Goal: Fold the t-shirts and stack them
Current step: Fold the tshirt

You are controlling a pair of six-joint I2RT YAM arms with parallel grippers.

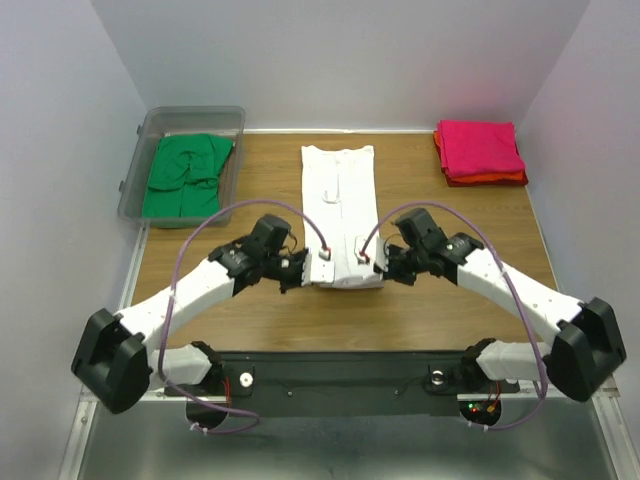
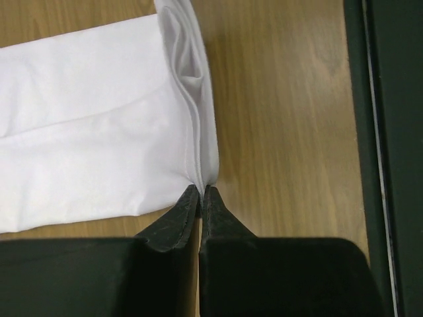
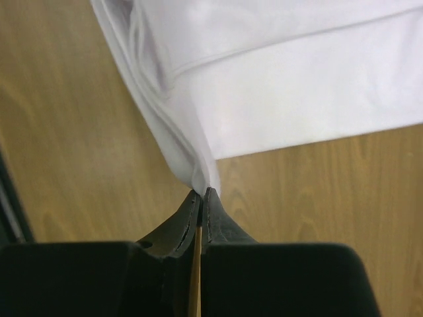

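Bin [image 1: 135, 172], far left: green t-shirt [image 1: 185, 175] inside. White t-shirt [image 1: 338, 195], table centre: narrow strip, long axis near-to-far. Left gripper [image 2: 201, 192] and right gripper [image 3: 201, 195]: each pinched closed on a near corner.

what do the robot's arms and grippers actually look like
The left arm and right arm have white links with chunky black joint housings. A thin purple cable loops along each to the wrist. The left gripper and right gripper are black; their fingers are black wedges tapering to narrow tips.
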